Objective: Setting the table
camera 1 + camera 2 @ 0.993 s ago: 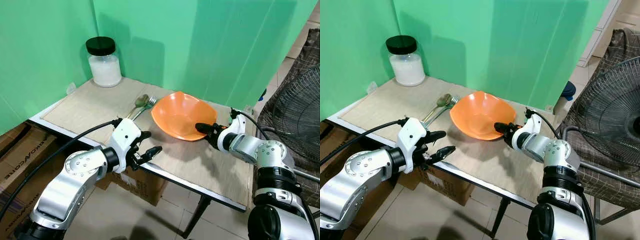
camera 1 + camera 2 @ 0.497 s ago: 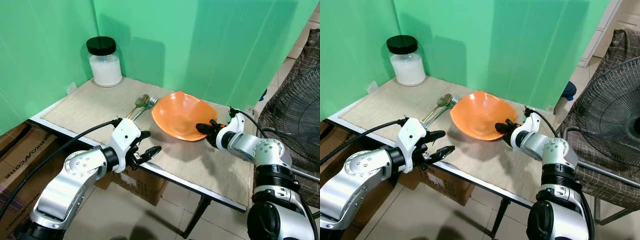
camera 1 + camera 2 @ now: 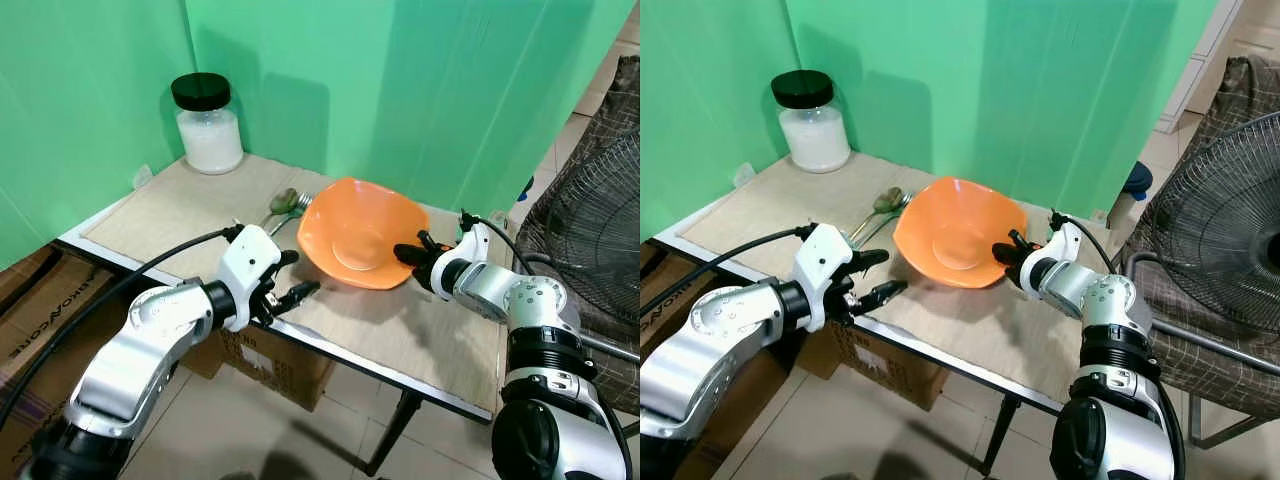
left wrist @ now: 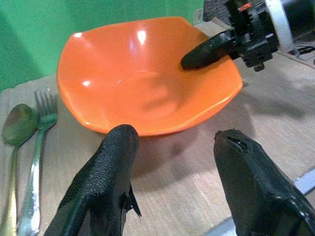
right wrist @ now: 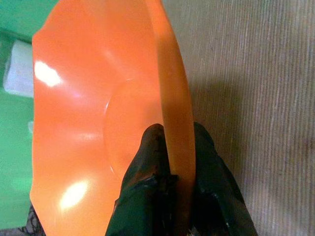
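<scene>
An orange bowl (image 3: 352, 232) with a wavy rim is tilted up off the beige table mat (image 3: 190, 215), its inside facing me. My right gripper (image 3: 408, 254) is shut on the bowl's right rim, one finger inside and one outside, as the right wrist view shows on the bowl (image 5: 113, 98). My left gripper (image 3: 293, 275) stands open near the table's front edge, left of the bowl and not touching it. A green spoon (image 3: 283, 202) and a fork (image 4: 35, 147) lie side by side on the mat just left of the bowl.
A glass jar (image 3: 208, 125) of white powder with a black lid stands at the back left corner. Green walls close the back and left. A cardboard box (image 3: 35, 300) sits under the table on the left, and a fan (image 3: 590, 240) stands to the right.
The right gripper has lifted and tipped the bowl up on its rim, shifting it slightly left. The left gripper has moved a little.
</scene>
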Controlling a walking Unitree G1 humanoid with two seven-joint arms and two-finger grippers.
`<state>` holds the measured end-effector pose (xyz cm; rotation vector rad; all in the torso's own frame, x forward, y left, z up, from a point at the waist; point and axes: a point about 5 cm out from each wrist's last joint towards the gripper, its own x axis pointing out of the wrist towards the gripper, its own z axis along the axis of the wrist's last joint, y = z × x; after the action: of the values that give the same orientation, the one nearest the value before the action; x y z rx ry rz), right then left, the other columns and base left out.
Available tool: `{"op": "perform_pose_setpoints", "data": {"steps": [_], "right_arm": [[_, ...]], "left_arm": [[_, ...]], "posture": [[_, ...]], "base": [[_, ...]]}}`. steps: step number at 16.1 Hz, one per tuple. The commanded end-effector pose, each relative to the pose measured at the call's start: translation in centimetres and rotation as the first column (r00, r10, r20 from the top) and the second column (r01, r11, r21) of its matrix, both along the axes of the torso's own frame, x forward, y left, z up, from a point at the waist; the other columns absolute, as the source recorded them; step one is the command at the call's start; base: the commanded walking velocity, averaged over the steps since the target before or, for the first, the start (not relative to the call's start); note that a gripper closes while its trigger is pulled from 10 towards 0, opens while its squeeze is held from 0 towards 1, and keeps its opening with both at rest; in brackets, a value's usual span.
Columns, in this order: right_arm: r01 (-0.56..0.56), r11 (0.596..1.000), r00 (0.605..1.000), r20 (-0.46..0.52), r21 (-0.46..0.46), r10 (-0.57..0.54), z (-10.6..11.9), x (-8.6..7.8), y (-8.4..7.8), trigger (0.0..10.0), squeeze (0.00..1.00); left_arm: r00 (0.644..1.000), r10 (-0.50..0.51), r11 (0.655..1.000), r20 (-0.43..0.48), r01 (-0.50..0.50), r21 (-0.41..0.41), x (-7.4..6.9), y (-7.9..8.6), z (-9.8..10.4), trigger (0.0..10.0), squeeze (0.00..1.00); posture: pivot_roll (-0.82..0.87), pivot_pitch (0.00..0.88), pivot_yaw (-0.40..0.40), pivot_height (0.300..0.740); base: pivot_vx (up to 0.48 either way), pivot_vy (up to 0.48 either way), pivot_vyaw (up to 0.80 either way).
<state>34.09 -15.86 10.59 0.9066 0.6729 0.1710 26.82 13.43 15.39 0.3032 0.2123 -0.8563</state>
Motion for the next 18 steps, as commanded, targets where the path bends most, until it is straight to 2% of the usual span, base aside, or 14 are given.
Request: {"op": "perform_pose_setpoints", "data": {"steps": [1, 2, 3, 4, 5, 7, 8, 9, 10, 11, 13, 14, 16, 18], "right_arm": [[0.024, 1.000, 0.996, 0.083, 0.016, -0.025, 1.7, 0.8, 0.0, 0.0, 0.00], [0.051, 0.999, 0.987, 0.156, -0.007, -0.049, 2.7, 0.9, -0.3, 0.0, 0.00], [0.086, 0.992, 0.964, 0.258, -0.091, -0.059, 3.8, 0.8, -0.8, 0.0, 0.00], [0.141, 0.966, 0.906, 0.422, -0.218, -0.037, 5.8, 0.4, -1.2, 0.0, 0.00], [0.204, 0.937, 0.837, 0.547, -0.284, -0.016, 7.6, -0.6, -1.6, 0.0, 0.00], [0.257, 0.907, 0.771, 0.636, -0.334, 0.015, 9.4, -2.0, -1.8, 0.0, 0.00], [0.329, 0.840, 0.713, 0.696, -0.431, 0.078, 10.8, -3.9, -2.3, 10.0, 0.00], [0.339, 0.804, 0.709, 0.695, -0.489, 0.124, 10.9, -5.0, -2.5, 10.0, 0.00], [0.346, 0.808, 0.661, 0.735, -0.477, 0.151, 11.0, -7.0, -2.5, 10.0, 0.00], [0.364, 0.807, 0.638, 0.756, -0.465, 0.147, 11.1, -7.5, -2.6, 10.0, 0.00], [0.415, 0.714, 0.678, 0.715, -0.564, 0.171, 9.6, -9.2, -3.5, 10.0, 0.00], [0.432, 0.692, 0.704, 0.696, -0.579, 0.142, 8.8, -9.9, -3.8, 10.0, 0.00], [0.436, 0.685, 0.723, 0.681, -0.584, 0.119, 8.3, -10.2, -3.8, 10.0, 0.00], [0.436, 0.685, 0.723, 0.681, -0.584, 0.119, 8.3, -10.2, -3.8, 10.0, 0.00]], "left_arm": [[1.000, -0.002, 1.000, 0.026, 0.002, 0.018, 0.4, 0.0, 0.4, 10.0, 0.12], [0.999, 0.012, 1.000, 0.040, -0.012, 0.014, 0.8, 0.1, 0.6, 10.0, 0.12], [0.998, 0.035, 0.999, 0.060, -0.036, 0.011, 1.0, 0.2, 0.7, 10.0, 0.12], [0.993, 0.074, 0.997, 0.093, -0.075, 0.000, 1.4, 0.3, 1.0, 10.0, 0.13], [0.984, 0.127, 0.992, 0.125, -0.124, -0.036, 1.7, 0.4, 1.4, 10.0, 0.12], [0.966, 0.204, 0.977, 0.161, -0.192, -0.089, 2.1, 0.5, 2.1, 10.0, 0.13], [0.940, 0.274, 0.959, 0.203, -0.249, -0.138, 2.3, 0.2, 2.6, 10.0, 0.12], [0.929, 0.305, 0.946, 0.209, -0.272, -0.175, 2.2, -0.1, 2.8, 10.0, 0.12], [0.917, 0.336, 0.935, 0.215, -0.297, -0.192, 2.1, -0.5, 2.7, 10.0, 0.12], [0.915, 0.342, 0.933, 0.215, -0.304, -0.192, 2.0, -0.6, 2.6, 10.0, 0.12], [0.894, 0.384, 0.919, 0.233, -0.345, -0.190, 1.4, -0.7, 2.2, 10.0, 0.11], [0.864, 0.453, 0.886, 0.220, -0.410, -0.215, 1.4, -0.1, 2.2, 10.0, 0.11], [0.833, 0.502, 0.860, 0.234, -0.453, -0.233, 1.4, 0.5, 2.4, 10.0, 0.10], [0.833, 0.502, 0.860, 0.234, -0.453, -0.233, 1.4, 0.5, 2.4, 10.0, 0.10]], "posture": [[0.05, 0.000, -0.009, 0.740], [0.05, 0.000, -0.002, 0.740], [0.05, 0.000, 0.001, 0.740], [0.04, 0.000, 0.009, 0.740], [0.03, 0.000, 0.012, 0.740], [0.01, 0.000, 0.020, 0.740], [0.01, 0.000, 0.023, 0.740], [0.01, 0.000, 0.025, 0.740], [0.00, 0.000, 0.027, 0.740], [0.00, 0.000, 0.027, 0.740], [0.01, 0.000, 0.003, 0.740], [0.01, 0.000, -0.013, 0.740], [0.02, 0.000, -0.027, 0.740], [0.02, 0.000, -0.027, 0.740]], "base": [[0.000, 0.000, 0.00], [0.000, 0.000, 0.00], [0.000, 0.000, 0.00], [0.000, 0.000, 0.00], [0.000, 0.000, 0.00], [0.000, 0.000, 0.00], [0.000, 0.000, 0.00], [0.000, 0.000, 0.00], [0.000, 0.000, 0.00], [0.000, 0.000, 0.00], [0.000, 0.000, 0.00], [0.000, 0.000, 0.00], [0.000, 0.000, -0.77], [0.000, 0.000, -0.78]]}}
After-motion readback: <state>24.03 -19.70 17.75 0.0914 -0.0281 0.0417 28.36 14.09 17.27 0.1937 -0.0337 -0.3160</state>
